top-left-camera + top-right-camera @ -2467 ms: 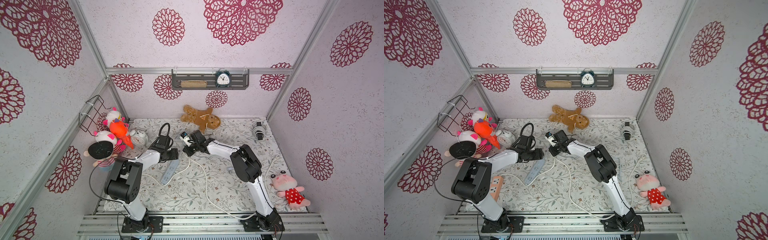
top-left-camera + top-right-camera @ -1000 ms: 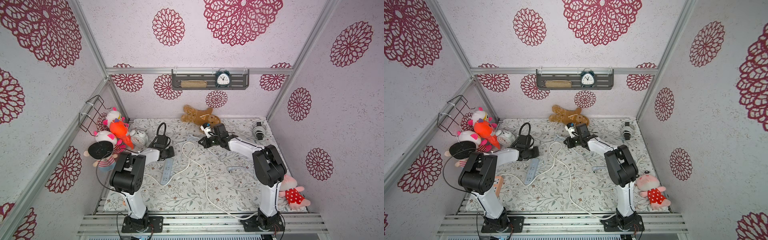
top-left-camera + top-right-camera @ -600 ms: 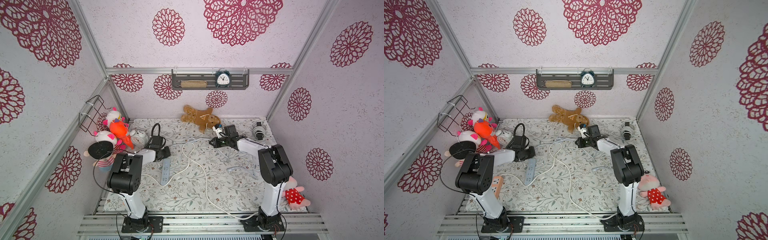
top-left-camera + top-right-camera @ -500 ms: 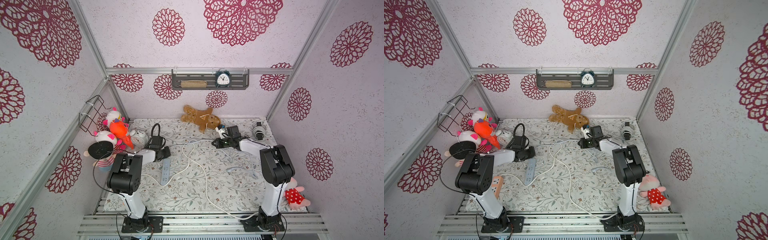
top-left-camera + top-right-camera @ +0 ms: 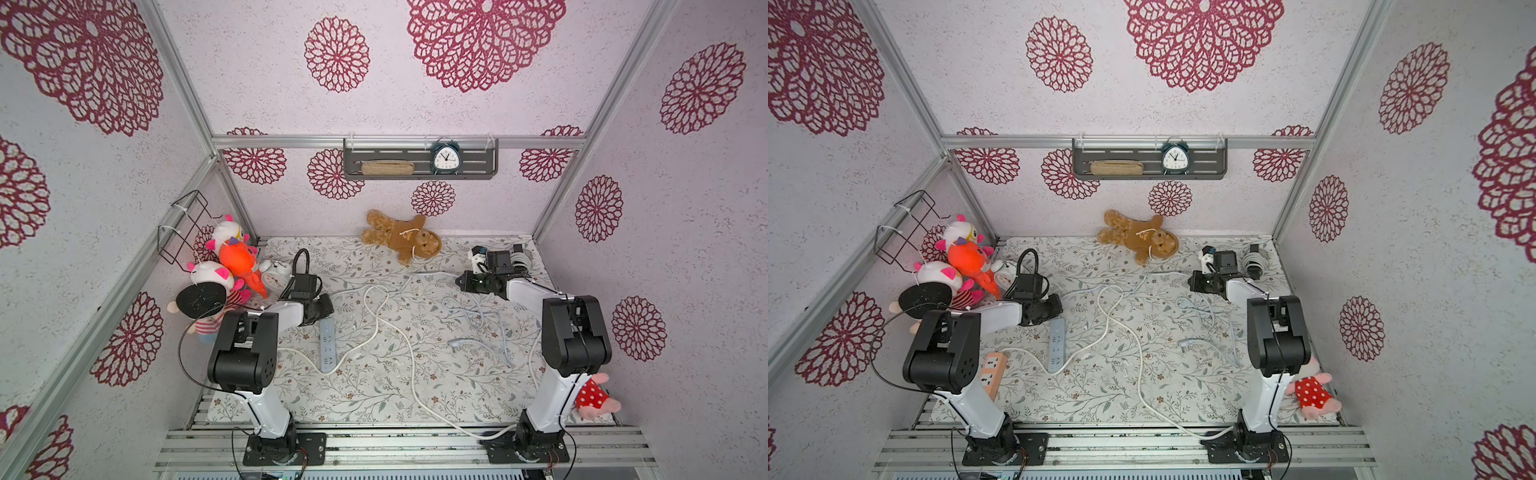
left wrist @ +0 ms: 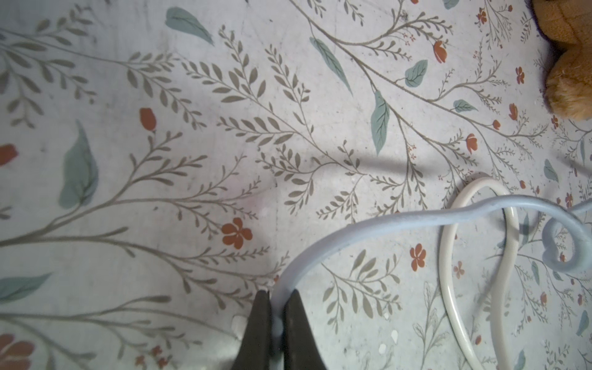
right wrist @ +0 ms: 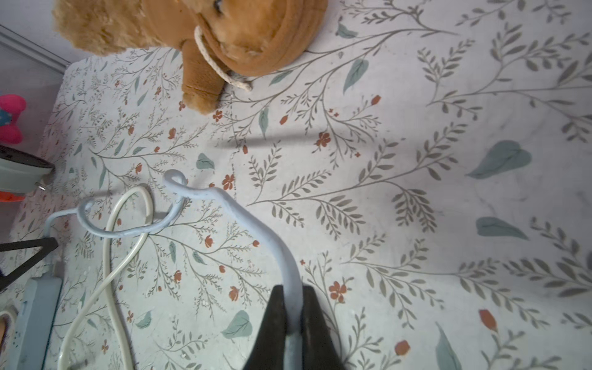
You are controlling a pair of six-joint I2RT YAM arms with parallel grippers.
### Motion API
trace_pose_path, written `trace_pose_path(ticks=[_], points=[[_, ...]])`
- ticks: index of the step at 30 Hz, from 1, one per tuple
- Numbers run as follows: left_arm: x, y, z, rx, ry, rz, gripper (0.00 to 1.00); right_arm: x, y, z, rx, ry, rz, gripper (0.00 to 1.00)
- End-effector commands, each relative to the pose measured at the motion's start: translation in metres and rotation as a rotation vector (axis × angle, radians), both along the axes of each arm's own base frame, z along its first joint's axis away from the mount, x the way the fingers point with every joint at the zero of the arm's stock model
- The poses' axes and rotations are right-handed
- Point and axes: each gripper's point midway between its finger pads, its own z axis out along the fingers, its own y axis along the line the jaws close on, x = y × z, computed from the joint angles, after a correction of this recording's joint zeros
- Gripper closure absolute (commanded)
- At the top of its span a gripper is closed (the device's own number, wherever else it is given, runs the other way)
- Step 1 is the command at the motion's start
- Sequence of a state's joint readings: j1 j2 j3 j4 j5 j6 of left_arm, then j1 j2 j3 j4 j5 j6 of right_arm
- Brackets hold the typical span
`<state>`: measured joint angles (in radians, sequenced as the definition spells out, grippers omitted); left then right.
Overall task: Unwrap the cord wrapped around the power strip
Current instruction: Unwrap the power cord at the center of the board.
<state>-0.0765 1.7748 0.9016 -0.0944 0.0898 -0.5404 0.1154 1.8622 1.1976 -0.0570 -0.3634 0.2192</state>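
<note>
Arms (image 5: pixel 286 311) low, outstretched; tools (image 6: pixel 278 296) on cord (image 6: pixel 384 221)

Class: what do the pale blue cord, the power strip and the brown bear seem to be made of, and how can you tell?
Pale blue cord: likely rubbery plastic sheath, smooth, matte; bends in loops.
Power strip: probably hard plastic, smooth, straight-edged.
Brown bear: plush fabric, fuzzy pile.

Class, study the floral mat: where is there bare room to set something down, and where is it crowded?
Bare: the front of the mat between the white cord and the right arm; also the back patch between the teddy bear and left claw. Crowded: the middle, where the blue cord crosses the white one.
</note>
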Motion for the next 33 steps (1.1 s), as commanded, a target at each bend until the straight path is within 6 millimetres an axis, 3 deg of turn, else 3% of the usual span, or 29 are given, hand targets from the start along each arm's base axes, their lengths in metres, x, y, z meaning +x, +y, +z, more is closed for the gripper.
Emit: trace_pose_path(ticks=[1, 13, 21, 26, 29, 33], points=[[-0.015, 0.035, -0.006, 0.028, 0.037, 0.148, 1.0, -0.002, -0.044, -0.002, -0.123, 0.005, -0.128, 1.0], [-0.029, 0.077, 0.004, 0.04, -0.002, 0.288, 1.0, -0.029, -0.104, -0.047, -0.28, 0.117, -0.25, 1.0], [-0.028, 0.096, 0.007, 0.018, -0.012, 0.334, 1.0, -0.03, -0.126, -0.053, -0.322, 0.133, -0.296, 1.0], [-0.018, 0.081, 0.008, -0.037, -0.005, 0.289, 1.0, -0.024, -0.113, -0.048, -0.297, 0.127, -0.252, 0.98], [-0.013, 0.066, 0.009, -0.031, 0.004, 0.233, 1.0, -0.022, -0.097, -0.044, -0.29, 0.132, -0.199, 0.79], [-0.007, 0.049, 0.009, 0.001, 0.026, 0.172, 0.77, -0.021, -0.078, -0.032, -0.261, 0.123, -0.143, 0.63]])
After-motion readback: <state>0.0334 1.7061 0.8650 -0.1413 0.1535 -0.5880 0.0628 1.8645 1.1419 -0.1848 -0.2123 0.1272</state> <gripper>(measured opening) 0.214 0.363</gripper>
